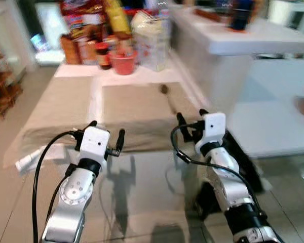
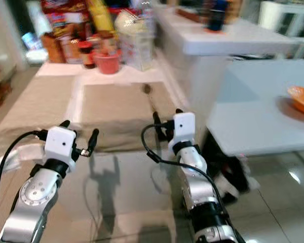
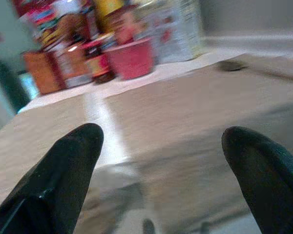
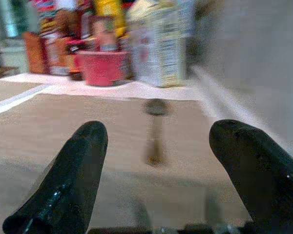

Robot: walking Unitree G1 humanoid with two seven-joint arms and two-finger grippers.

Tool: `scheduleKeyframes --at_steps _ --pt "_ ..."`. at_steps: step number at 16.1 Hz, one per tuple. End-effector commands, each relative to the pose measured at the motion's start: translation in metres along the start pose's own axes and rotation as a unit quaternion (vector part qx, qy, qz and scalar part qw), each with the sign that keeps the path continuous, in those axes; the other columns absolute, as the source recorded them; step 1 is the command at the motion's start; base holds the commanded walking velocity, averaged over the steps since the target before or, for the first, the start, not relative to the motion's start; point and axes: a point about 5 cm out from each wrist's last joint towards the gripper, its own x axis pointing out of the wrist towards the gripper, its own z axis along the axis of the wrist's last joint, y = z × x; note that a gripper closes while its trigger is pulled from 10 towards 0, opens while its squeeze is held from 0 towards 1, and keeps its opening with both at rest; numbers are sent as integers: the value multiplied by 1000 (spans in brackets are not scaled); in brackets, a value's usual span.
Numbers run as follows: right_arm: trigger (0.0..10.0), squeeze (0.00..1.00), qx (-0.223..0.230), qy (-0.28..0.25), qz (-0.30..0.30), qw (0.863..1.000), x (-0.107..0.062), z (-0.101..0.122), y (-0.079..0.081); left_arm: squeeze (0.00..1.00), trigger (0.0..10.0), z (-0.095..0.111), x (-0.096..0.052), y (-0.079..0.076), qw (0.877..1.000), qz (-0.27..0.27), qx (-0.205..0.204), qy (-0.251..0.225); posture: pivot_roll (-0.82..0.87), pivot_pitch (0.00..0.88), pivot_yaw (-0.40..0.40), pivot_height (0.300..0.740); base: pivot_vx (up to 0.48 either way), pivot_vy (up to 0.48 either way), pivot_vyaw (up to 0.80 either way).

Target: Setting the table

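- Step in hand (judged): approach to the table [image 1: 50,109] w/ both arms raised — nothing gripped yet.
- Task item: a spoon [image 1: 167,96] lay on the right-hand beige placemat [image 1: 137,114], bowl end away from the robot, handle running toward it. In the right wrist view the spoon [image 4: 155,127] sat roughly centred between the fingers, well ahead of them.
- A second placemat [image 1: 61,109] lay to the left, bare. Groceries and a red bowl [image 1: 124,63] were crowded at the far end of the table.
- Left gripper [image 1: 105,135]: fingers spread wide, empty, held over the near table edge, forearm angled up and fwd.
- Right gripper [image 1: 191,120]: fingers likewise wide apart, empty, at the near edge of the right placemat — aimed along the spoon's line.
- Advice: keep the right wrist lined up w/ the handle, come in low and close on the handle, not the bowl. The spoon lies flat, so a shallow approach risks pushing it along the mat.
- Views were blurred; finer detail could not be made out.
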Motion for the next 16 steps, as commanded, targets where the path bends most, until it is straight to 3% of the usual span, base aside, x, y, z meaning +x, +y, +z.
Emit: scheduleKeyframes --at_steps 1,8,12,14,16 --pt "10000 0 -8 0 19 1000 3 1 9 0 10000 -2 -1 5 1000 9 2 6 81 0 -36 736 480 0 0" --pt "10000 0 -12 -12 34 999 8 8 17 0 10000 0 -1 5 1000 15 10 7 82 0 -37 736 477 0 0" --pt "10000 0 -8 -12 47 999 12 10 20 0 10000 0 1 4 1000 22 8 9 85 0 -39 736 0 0 0" --pt "10000 0 41 5 36 999 18 10 20 0 10000 0 1 4 1000 23 9 10 86 0 -37 736 0 0 0" --pt "10000 0 39 10 25 999 25 16 19 0 10000 1 1 5 1000 23 8 9 86 0 -32 736 0 0 0"
